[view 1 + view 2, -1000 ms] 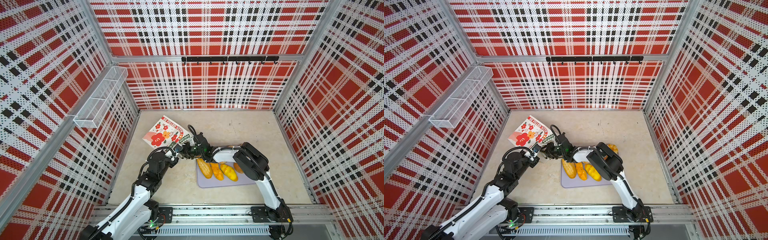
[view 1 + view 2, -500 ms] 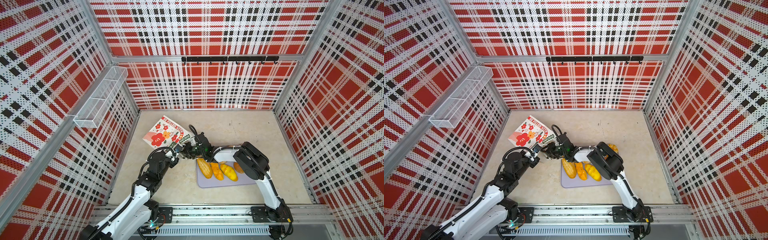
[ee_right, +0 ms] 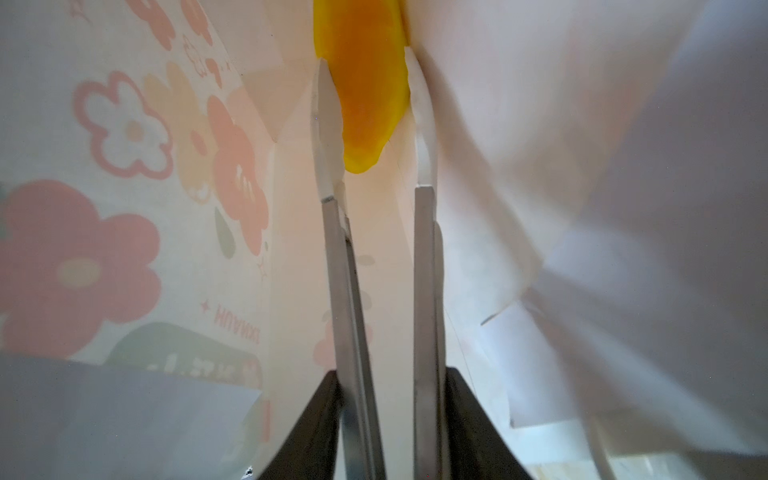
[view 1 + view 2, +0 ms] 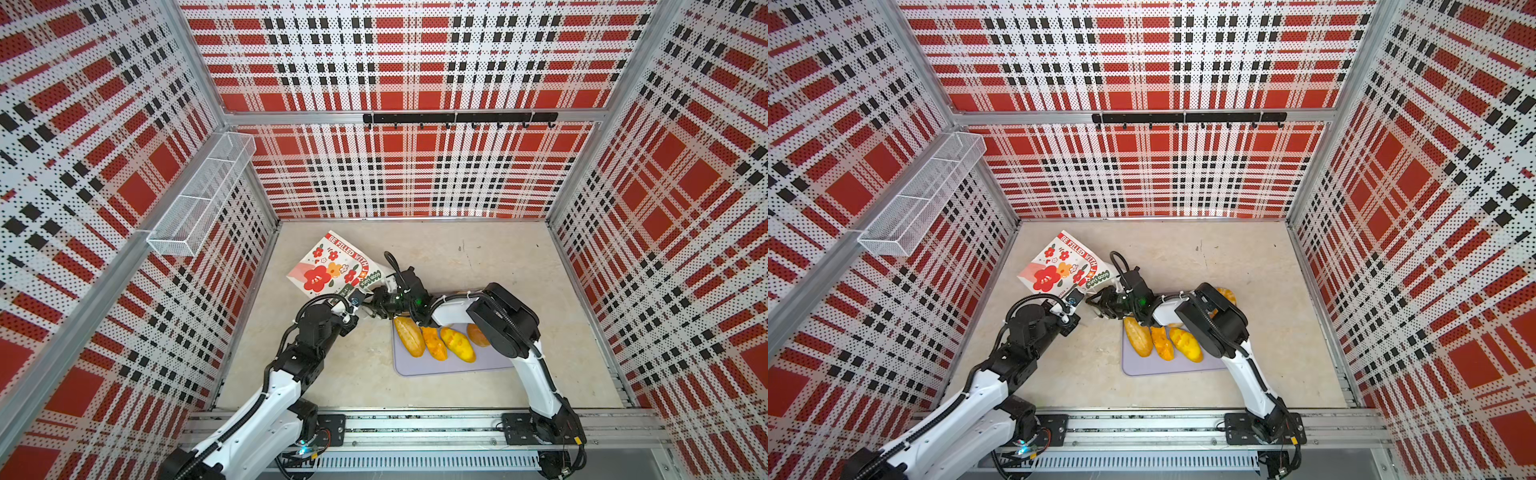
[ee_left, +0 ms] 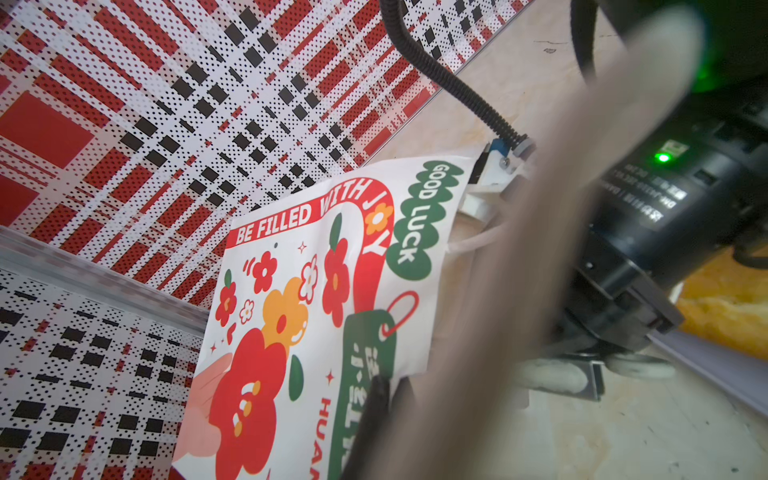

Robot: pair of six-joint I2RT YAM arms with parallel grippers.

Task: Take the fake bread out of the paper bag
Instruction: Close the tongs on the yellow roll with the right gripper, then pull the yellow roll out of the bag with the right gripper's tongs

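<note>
- Right fingers (image 3: 327,124) reach deep inside the tall white paper bag with red flower prints (image 4: 328,266). Their white pads stand part open on either side of a glossy yellow toy bread (image 3: 361,83). I read that as lining up for a grasp, with the piece not yet drawn out.
- Left fingers (image 5: 370,415) are pressed together. As far as I can tell they nip the bag's mouth edge and hold it open for the other arm.
- Nearest my side, the flat lavender tray (image 4: 449,365) already carries four golden loaves and rolls (image 4: 409,336) side by side. The last one is half hidden under the right arm.
- Just beyond that arm's elbow, a fifth golden bread (image 4: 1227,296) shows in a top view. Whether it rests on the tray or on the table (image 4: 478,249) I cannot tell.
- Farther back, the bag lies tilted, its mouth toward both arms and its bottom toward the left wall.
- My judgement is that we are somewhere past halfway. Five pieces are out and one is between the open fingers but still inside. I cannot see whether any more are left in the bag.
- Against the frames from a second ago and half a second ago, I see no change. Both arms, the bag and the pieces on the tray sit where they were.
</note>
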